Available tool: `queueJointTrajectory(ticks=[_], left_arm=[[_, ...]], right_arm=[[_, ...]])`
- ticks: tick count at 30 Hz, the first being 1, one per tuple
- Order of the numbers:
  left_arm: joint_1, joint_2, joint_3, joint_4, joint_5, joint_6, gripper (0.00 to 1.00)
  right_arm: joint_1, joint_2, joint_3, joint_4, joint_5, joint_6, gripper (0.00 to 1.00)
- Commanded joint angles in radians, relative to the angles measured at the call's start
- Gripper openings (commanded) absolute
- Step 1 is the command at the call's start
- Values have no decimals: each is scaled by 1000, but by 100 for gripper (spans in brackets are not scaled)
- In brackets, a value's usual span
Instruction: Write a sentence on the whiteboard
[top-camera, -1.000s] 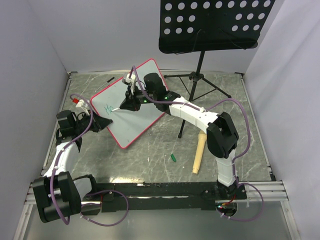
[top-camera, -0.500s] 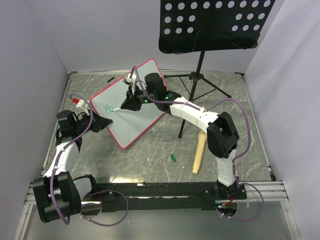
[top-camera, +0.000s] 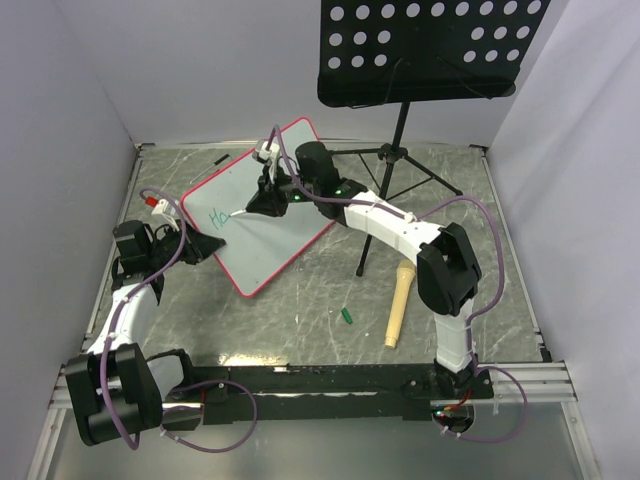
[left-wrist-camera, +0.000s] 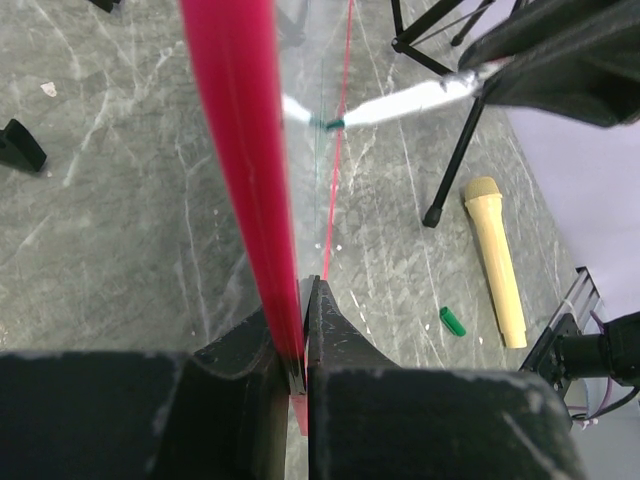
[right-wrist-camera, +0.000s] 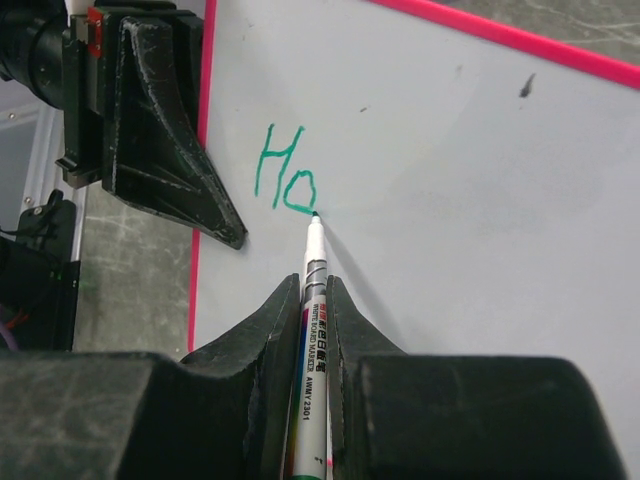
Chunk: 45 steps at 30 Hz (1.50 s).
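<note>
Right wrist: right gripper (right-wrist-camera: 312, 296) clamped on marker (right-wrist-camera: 314, 250), tip at green letters (right-wrist-camera: 285, 172) "Ho" on whiteboard (right-wrist-camera: 460, 200); left gripper (left-wrist-camera: 303, 318) clamps its edge.

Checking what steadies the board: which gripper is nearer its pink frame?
Left. The left gripper clamps the frame at the board's near-left edge. The right gripper holds a marker over the white face, tip by the "Ho", off the frame.
</note>
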<state>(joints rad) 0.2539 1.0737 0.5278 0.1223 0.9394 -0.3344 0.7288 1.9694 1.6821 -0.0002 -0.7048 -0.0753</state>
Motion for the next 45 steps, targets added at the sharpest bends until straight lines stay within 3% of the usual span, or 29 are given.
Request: queueJointTrajectory(ticks=[1,20,29,38,45], left_arm=[[-2,0,34,30,-40,81,1],[-2,-4,31,30,-33,94,1],[-7,-3,32,23,-40,97,1],[-12,-6,37,8,-59,104,1],[-15,-8,40,8,-63,101,1]], right_arm=[[-17,-118,10,51,-28,-4,0],[-23,2,154,19,4,8,0],[-77,-105,122,5,-156,34,0],[-155,-147,202,-149,-327,28,0],[-198,-126,299,-288,-343,-73,0]])
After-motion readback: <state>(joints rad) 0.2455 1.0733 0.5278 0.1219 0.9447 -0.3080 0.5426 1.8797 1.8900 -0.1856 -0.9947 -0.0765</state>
